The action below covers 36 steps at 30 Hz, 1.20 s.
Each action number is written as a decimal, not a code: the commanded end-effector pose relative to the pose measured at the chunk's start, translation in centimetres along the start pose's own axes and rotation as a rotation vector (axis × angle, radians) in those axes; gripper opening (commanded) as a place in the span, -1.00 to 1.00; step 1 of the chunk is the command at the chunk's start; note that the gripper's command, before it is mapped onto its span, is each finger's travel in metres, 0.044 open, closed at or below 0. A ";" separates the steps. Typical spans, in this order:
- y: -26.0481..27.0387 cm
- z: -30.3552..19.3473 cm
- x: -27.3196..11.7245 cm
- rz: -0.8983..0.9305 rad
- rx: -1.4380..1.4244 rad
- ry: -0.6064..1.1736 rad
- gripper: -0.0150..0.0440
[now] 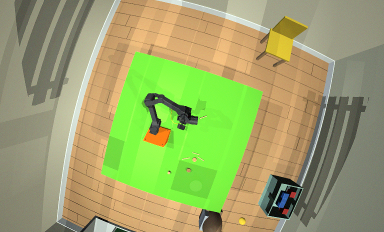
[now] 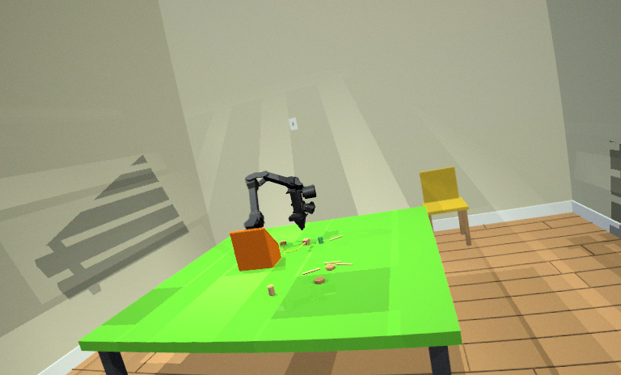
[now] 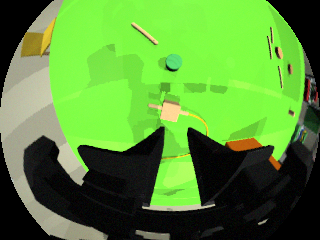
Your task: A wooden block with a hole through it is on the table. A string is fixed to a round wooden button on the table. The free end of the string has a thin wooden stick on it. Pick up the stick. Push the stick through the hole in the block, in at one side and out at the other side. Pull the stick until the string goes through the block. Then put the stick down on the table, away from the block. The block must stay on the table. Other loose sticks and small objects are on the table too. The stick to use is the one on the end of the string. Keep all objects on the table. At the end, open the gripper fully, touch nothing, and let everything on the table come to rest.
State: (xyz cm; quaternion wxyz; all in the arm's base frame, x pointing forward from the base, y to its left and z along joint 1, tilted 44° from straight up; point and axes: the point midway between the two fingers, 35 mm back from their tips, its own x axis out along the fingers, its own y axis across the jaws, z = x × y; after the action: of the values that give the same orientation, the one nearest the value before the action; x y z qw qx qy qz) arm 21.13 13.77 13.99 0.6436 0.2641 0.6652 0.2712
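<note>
The wooden block [image 3: 170, 112] [image 2: 306, 241] stands on the table, hidden under the arm in the top view. The stick [image 3: 153, 106] sits in its hole: one end sticks out at the left, and a short stub with the string shows at the right in the wrist view. The yellow string [image 3: 206, 126] [image 2: 293, 250] [image 1: 171, 116] curves back from the stub and passes behind the fingers. The button [image 2: 283, 242] lies left of the block in the exterior view; the wrist view does not show it. My gripper [image 3: 176, 130] [image 2: 302, 228] is partly open and empty, above the table near the block.
A green cylinder [image 3: 173, 62] [image 2: 320, 239] and a loose stick [image 3: 144, 33] [image 2: 335, 238] [image 1: 203, 117] lie beyond the block. Several sticks, two discs [image 1: 194, 159] [image 1: 188, 170] and a small peg [image 1: 169, 172] [image 2: 271, 289] are farther off. An orange wedge [image 1: 157, 139] [image 2: 251, 250] is at the arm's base.
</note>
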 end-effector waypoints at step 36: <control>3.3 0.6 0.0 0.011 1.776 -0.006 -0.07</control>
State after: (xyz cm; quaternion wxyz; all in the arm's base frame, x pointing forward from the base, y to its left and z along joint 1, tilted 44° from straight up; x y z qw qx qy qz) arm 21.59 15.96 16.04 0.2423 0.6530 0.6512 -0.3013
